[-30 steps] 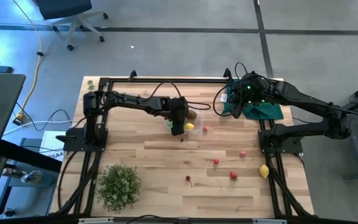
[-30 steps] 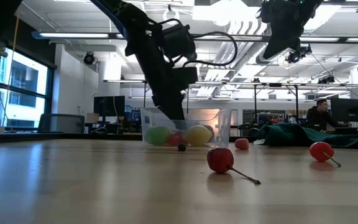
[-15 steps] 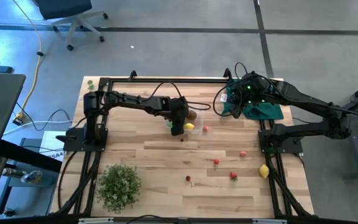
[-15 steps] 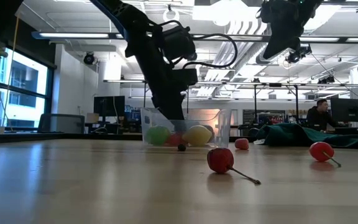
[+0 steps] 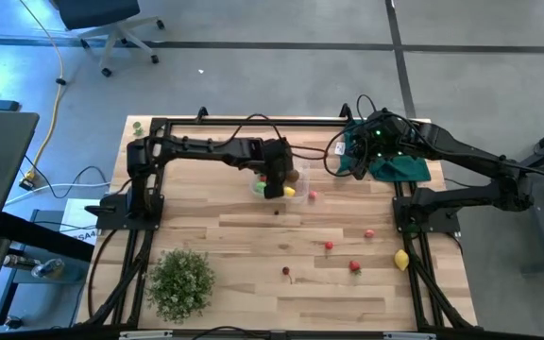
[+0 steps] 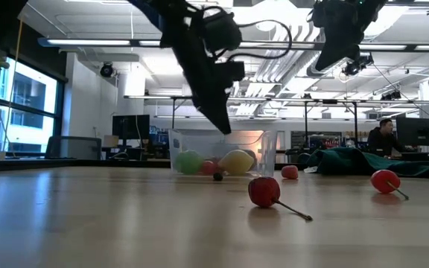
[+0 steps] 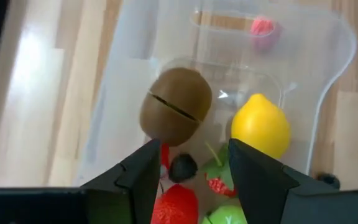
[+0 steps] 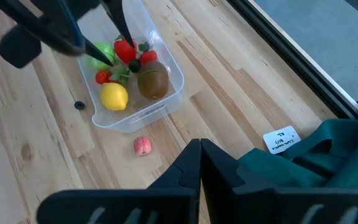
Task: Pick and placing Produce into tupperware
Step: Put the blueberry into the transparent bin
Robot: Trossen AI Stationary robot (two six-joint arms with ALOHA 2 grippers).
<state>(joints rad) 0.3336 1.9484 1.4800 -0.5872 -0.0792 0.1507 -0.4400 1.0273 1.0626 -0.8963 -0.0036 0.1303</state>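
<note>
While the left gripper point(image 7: 188, 171) hangs over the tub point(image 7: 334, 74), I read the scene like this:
Left gripper: fingers apart, nothing between them; raised above the tub's rim in the low view.
Right gripper point(image 8: 199, 165): fingers together, empty, high over the green cloth point(image 5: 399, 165) at the table's far right corner.
Tub contents: directly below my left fingers sit a brown kiwi point(image 7: 176, 106), a lemon point(image 7: 260, 127), red strawberries point(image 7: 176, 208) and a green piece point(image 7: 225, 214).
Room to move: bare wood on every side of the tub; one pink fruit point(image 8: 142, 145) lies just beyond its wall.
The right wrist view shows: a small dark bead point(image 8: 78, 105) on the wood beside the tub.
The high view shows: red fruits point(image 5: 329, 246) and a second lemon point(image 5: 401, 260) scattered well away from the left gripper, and a bushy plant point(image 5: 179, 280) near the front edge.
Surface: pale wooden planks point(image 5: 244, 236) framed by black rails.
Room: an office with ceiling lights; a person point(image 6: 382, 134) sits in the background.
</note>
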